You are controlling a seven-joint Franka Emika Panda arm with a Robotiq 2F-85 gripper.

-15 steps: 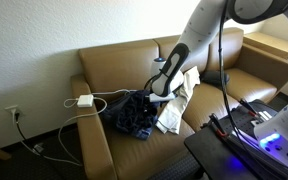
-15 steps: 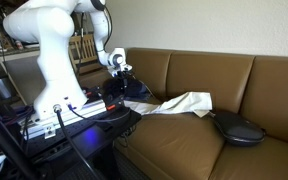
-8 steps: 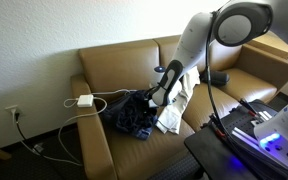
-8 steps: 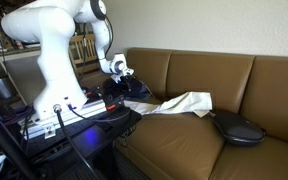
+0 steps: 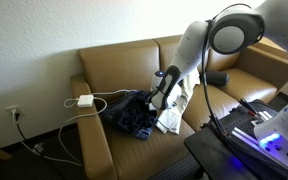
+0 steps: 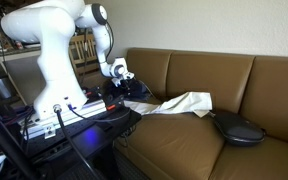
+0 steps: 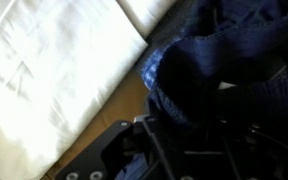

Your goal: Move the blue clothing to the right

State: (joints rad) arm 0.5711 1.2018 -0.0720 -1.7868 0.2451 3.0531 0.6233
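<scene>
Two garments — blue clothing (image 5: 130, 116), white cloth (image 5: 171, 115) — lie on a brown sofa (image 5: 124, 62).

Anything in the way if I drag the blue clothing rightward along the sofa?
Yes: a white cloth lies directly beside the blue clothing, and a black object sits further along the sofa.

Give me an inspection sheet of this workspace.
Surface: brown couch, seat partly covered.
Job's things: blue clothing bunched on the seat near the armrest.
Clutter: white cloth beside it; dark rounded object farther along.
Grippers: gripper down at the blue clothing; open or shut cannot be told.
Cables: white charger on the armrest, cord trailing off it.
Surroundings: wall outlet on a pale wall.
</scene>
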